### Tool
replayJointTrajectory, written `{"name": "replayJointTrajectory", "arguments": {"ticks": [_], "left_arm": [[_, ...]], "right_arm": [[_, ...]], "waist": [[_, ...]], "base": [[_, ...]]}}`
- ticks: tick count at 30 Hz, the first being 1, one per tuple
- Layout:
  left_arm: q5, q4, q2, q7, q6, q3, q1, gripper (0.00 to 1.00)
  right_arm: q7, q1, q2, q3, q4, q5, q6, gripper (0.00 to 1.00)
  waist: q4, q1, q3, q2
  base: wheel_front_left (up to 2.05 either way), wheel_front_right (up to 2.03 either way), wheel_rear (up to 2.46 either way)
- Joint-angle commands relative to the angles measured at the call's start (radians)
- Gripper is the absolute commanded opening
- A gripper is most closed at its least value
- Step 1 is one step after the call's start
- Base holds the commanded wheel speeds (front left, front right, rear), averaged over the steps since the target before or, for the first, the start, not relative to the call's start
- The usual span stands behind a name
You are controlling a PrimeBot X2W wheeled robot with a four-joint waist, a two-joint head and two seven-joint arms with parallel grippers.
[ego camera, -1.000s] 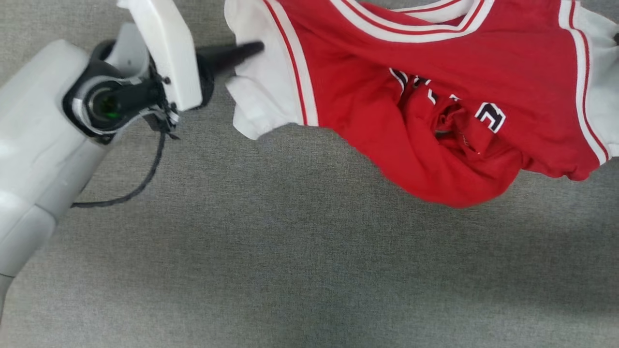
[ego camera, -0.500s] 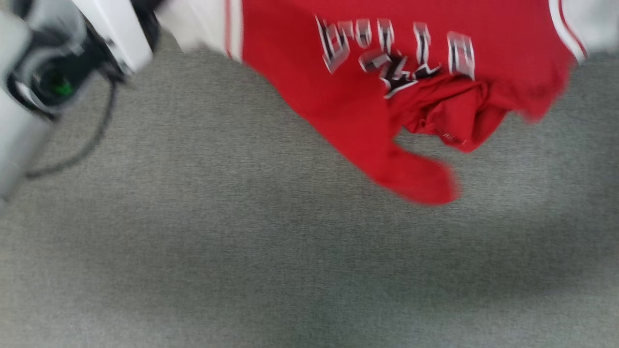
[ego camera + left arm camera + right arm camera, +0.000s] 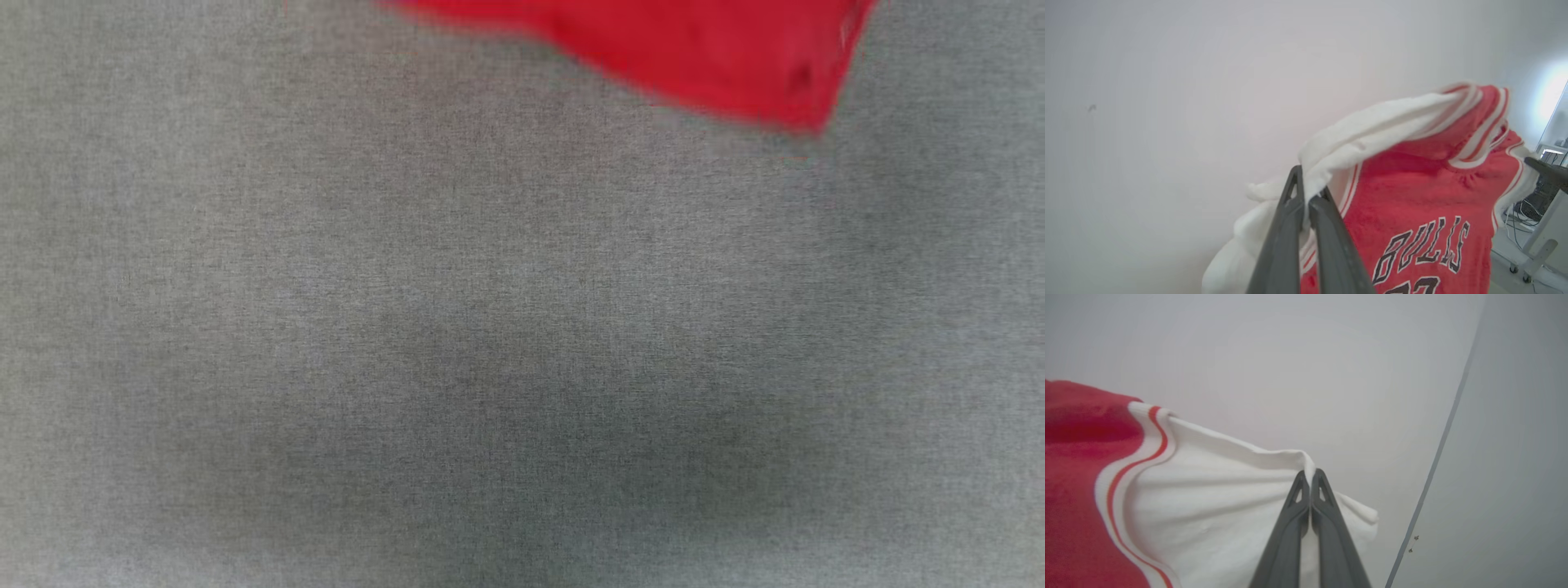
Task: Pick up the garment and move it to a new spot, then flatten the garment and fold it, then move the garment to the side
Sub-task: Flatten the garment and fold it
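Note:
The garment (image 3: 702,57) is a red jersey with white sleeves and striped trim; its blurred red lower edge hangs in at the top of the head view above the grey surface. In the left wrist view my left gripper (image 3: 1306,192) is shut on a white sleeve of the garment (image 3: 1412,196), whose red front with dark lettering hangs to the right. Across in the right wrist view my right gripper (image 3: 1310,475) is shut on the other white sleeve of the garment (image 3: 1208,498), held taut, with red cloth at the left.
A grey fabric surface (image 3: 490,367) spreads under the hanging jersey. Pale walls stand behind both grippers, with a corner line (image 3: 1433,473) at the right. A white stand on castors (image 3: 1535,245) and cables sit at the far right of the left wrist view.
The jersey has gone up and out past the top of the head view, leaving a red edge in sight. The left arm has left that view. Both grips hold.

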Motion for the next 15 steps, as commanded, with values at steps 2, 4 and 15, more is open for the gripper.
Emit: {"name": "replayJointTrajectory", "arguments": {"ticks": [2, 4, 15], "left_arm": [[-0.019, 0.000, 0.003, -0.033, 0.003, 0.007, -0.005, 0.00], [-0.044, -0.016, 0.005, -0.041, 0.003, 0.001, 0.020, 0.00], [-0.147, -0.224, 0.108, -0.069, 0.003, -0.096, 0.281, 0.00]], "right_arm": [[-0.050, -0.032, 0.007, -0.031, 0.040, -0.037, -0.001, 0.00], [-0.081, -0.047, 0.015, -0.038, 0.075, -0.053, -0.001, 0.00], [-0.163, 0.078, -0.072, 0.122, 0.177, 0.041, -0.001, 0.00]], "waist": [[-0.002, 0.0000, -0.017, 0.0000], [-0.001, 0.0000, -0.028, 0.0000], [0.007, 0.0000, -0.077, 0.0000]], "base": [[0.00, 0.00, 0.00], [0.00, 0.00, 0.00], [0.00, 0.00, 0.00]]}}
